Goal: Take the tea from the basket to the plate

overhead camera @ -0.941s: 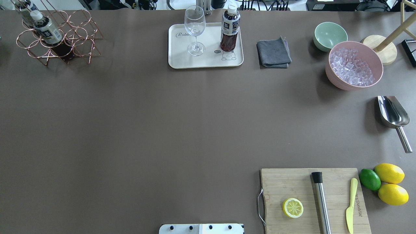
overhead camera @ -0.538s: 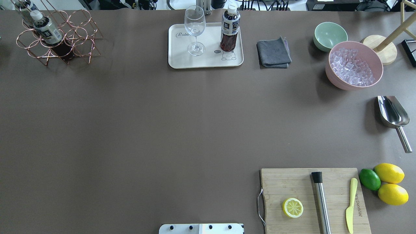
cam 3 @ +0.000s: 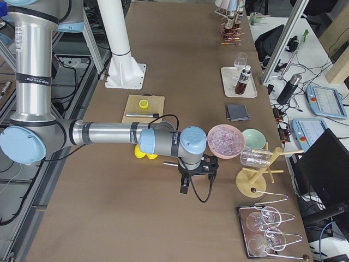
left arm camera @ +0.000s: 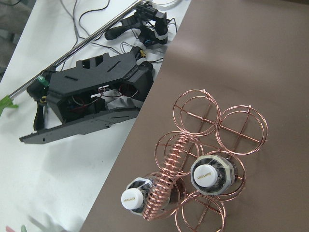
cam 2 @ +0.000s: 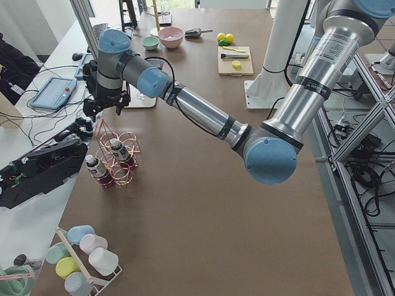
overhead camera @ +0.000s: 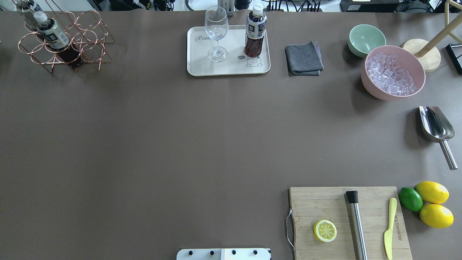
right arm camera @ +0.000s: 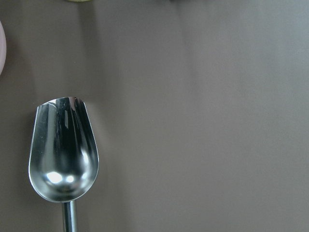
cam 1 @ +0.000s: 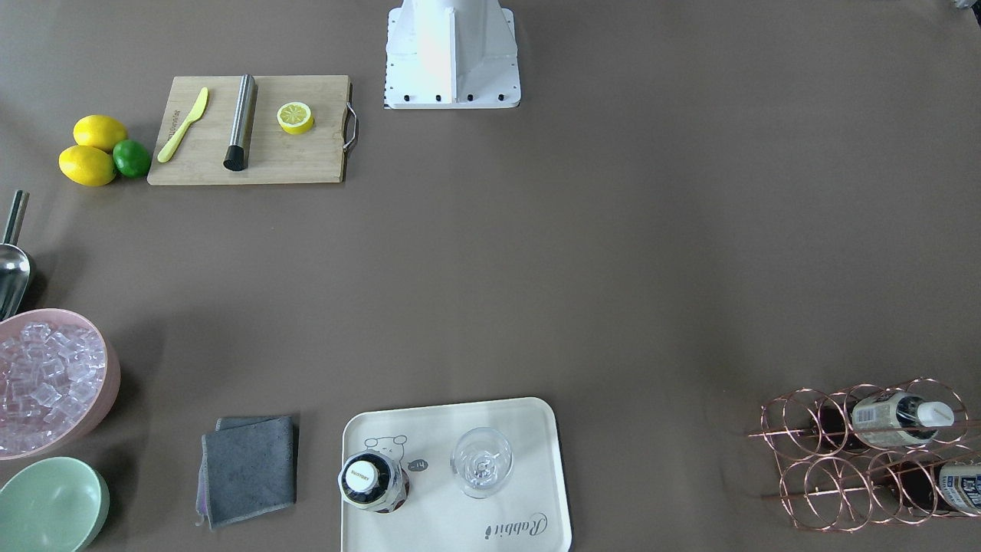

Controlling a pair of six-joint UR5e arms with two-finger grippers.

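One tea bottle [overhead camera: 255,32] stands upright on the cream plate [overhead camera: 202,61], next to the drawn bear; it also shows in the front view [cam 1: 372,481]. Two more tea bottles [left arm camera: 210,175] [left arm camera: 133,198] sit in cells of the copper wire basket [overhead camera: 90,39] at the far left. My left gripper [cam 2: 105,106] hangs above the basket's far side and shows only in the left side view, and it is open. My right gripper [cam 3: 196,166] hovers over the steel scoop [right arm camera: 63,150]; it is open.
A wine glass [overhead camera: 216,34] stands on the plate beside the bottle. A grey cloth [overhead camera: 304,58], green bowl [overhead camera: 366,39], pink bowl of ice [overhead camera: 393,72] and scoop [overhead camera: 436,126] lie to the right. A cutting board [overhead camera: 325,206] with lemon half, muddler and knife sits at the near right.
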